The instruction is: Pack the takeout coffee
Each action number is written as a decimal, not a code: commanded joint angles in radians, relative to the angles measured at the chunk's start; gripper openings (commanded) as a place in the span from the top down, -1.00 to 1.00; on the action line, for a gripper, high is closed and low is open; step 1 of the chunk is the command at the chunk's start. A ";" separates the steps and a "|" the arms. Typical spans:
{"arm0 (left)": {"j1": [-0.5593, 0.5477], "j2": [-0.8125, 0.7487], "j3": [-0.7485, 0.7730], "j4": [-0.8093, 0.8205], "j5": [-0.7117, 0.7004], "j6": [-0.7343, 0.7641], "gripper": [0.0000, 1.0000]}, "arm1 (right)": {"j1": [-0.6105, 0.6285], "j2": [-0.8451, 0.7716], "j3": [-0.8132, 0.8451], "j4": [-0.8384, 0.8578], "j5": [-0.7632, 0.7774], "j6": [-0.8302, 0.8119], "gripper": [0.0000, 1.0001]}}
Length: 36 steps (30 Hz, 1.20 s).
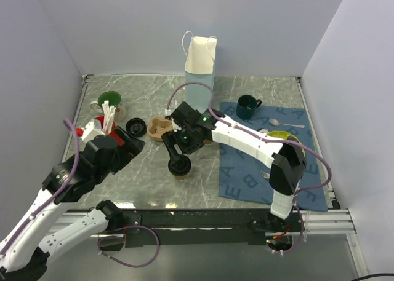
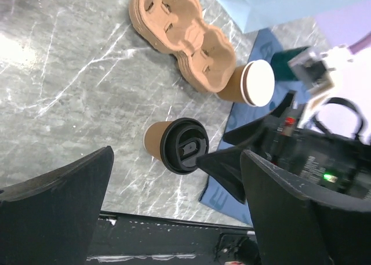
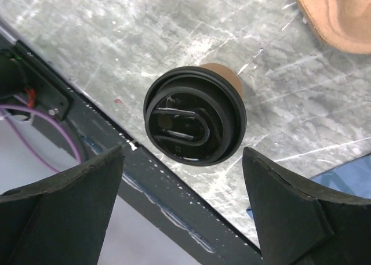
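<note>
Right wrist view shows you the takeout coffee (image 3: 194, 115) upright on the table (image 3: 278, 62) with its black lid on, so capping looks done; it is not yet in the pulp cup carrier (image 1: 159, 128) or the blue bag (image 1: 200, 78). Your right gripper (image 3: 182, 160) hangs spread directly over the cup, touching nothing; your left gripper (image 2: 177, 160) is spread too, apart from it and empty

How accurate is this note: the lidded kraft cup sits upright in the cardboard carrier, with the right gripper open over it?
One thing is wrong. The lidded kraft cup is not in the cardboard carrier. It stands upright on the marble table, apart from the carrier, as the left wrist view shows. The rest holds: the right gripper is open over it.
</note>
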 commanded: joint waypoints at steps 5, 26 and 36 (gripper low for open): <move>0.003 -0.051 0.008 -0.057 -0.051 -0.035 -0.94 | 0.034 0.056 0.057 -0.053 0.092 -0.012 -0.72; 0.003 -0.049 -0.010 -0.060 -0.035 -0.020 -0.93 | 0.077 0.112 0.069 -0.040 0.097 -0.003 -0.61; 0.003 -0.038 -0.012 -0.046 -0.043 -0.017 -0.94 | 0.069 0.053 0.057 -0.100 0.155 -0.009 -0.33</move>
